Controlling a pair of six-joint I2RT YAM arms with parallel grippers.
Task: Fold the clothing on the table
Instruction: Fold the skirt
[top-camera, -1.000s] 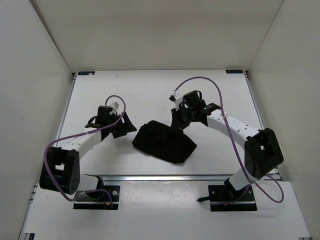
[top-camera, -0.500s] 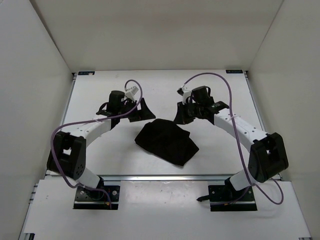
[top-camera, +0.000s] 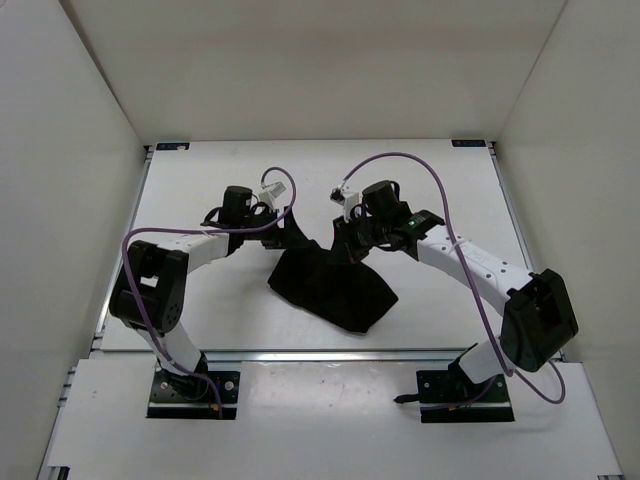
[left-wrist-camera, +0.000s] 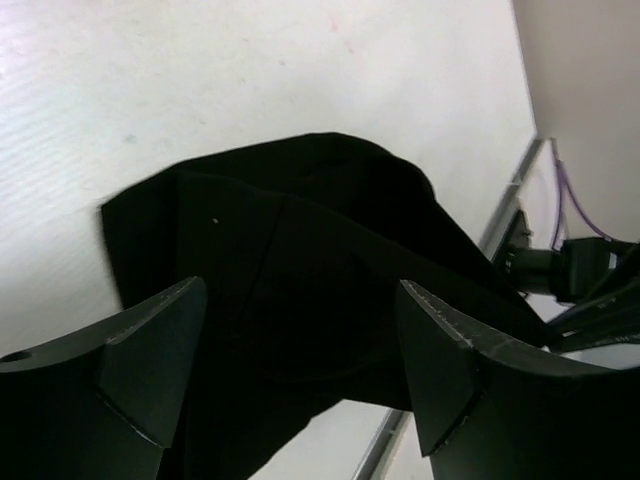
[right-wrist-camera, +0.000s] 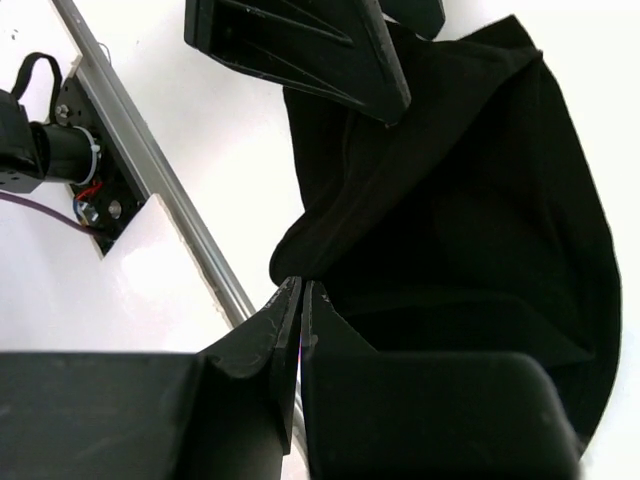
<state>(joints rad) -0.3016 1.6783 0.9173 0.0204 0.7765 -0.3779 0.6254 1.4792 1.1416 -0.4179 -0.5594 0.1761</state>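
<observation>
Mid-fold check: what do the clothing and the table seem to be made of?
Clothing: soft matte black fabric, perhaps knit or fleece; it slumps in rounded folds without sheen. Table: hard, smooth white board, probably laminate or painted; flat, faintly glossy. Its near-edge rail looks like bare metal, silvery.

Bright, even light falls from overhead, and the white counter (top-camera: 200, 200) and walls (top-camera: 300, 70) throw it back so hard that they nearly wash out; only soft, pale shadows lie under the arms (top-camera: 470, 265). The black clothing (top-camera: 330, 285) swallows the light, so from above its folds barely show. Up close the left pincer (left-wrist-camera: 298, 300) looks blurred and dark at its edges, the right pincer (right-wrist-camera: 300, 295) likewise soft, and the counter behind it glares pure white
</observation>
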